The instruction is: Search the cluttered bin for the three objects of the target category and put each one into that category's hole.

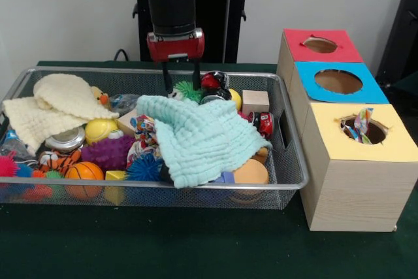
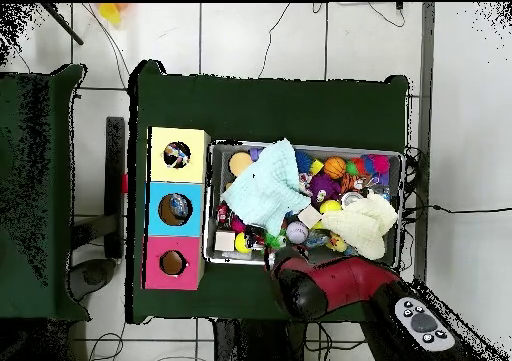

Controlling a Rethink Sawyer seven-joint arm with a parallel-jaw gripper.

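Observation:
My gripper (image 1: pixel 181 78) hangs open over the far side of the wire bin (image 1: pixel 290 168), its fingers empty and just above a green spiky ball (image 1: pixel 188 90). A mint cloth (image 1: pixel 196 136) lies crumpled over the bin's middle and hides what is under it. Three boxes stand in a row to the right, with red (image 1: pixel 297 41), blue (image 1: pixel 307 73) and yellow (image 1: pixel 326 143) tops, each with a round hole. A colourful object (image 1: pixel 361 126) pokes out of the yellow box's hole. In the overhead view the arm (image 2: pixel 320 282) covers the gripper.
The bin also holds a cream cloth (image 1: pixel 59 106), an orange basketball (image 1: pixel 83 172), a purple spiky ball (image 1: pixel 108 151), a blue spiky ball (image 1: pixel 144 168), a wooden block (image 1: pixel 255 101), a red toy car (image 1: pixel 264 123) and a metal tin (image 1: pixel 65 139).

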